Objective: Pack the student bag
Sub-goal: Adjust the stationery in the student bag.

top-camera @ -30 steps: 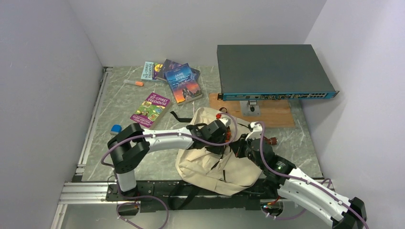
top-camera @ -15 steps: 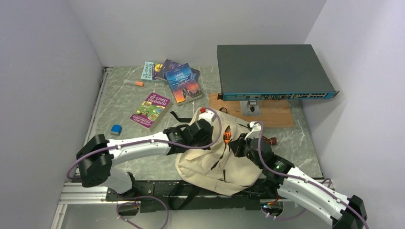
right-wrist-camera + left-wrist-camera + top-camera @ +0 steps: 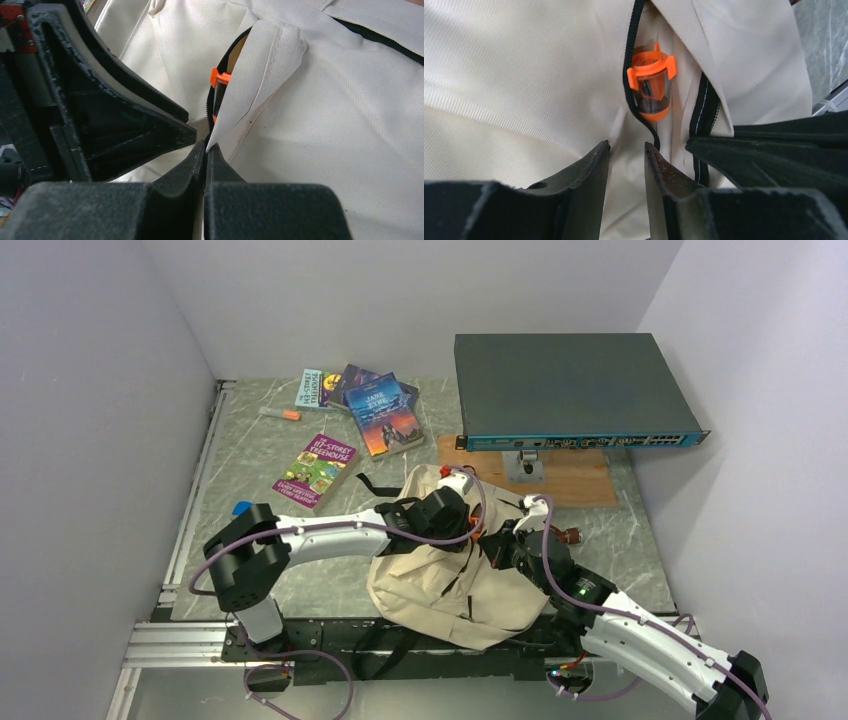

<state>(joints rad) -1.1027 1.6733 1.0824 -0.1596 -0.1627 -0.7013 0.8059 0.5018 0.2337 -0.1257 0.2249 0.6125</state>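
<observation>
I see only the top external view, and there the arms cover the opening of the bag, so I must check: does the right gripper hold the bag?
Observer: Yes. In the right wrist view the right gripper is shut on a folded fabric edge of the student bag, at its opening.
Operator: And the left one?
Observer: The left gripper has its fingers slightly apart, and only bag fabric shows through the gap.
Operator: Is something inside the opening?
Observer: A small orange and dark object sits in it.
</observation>
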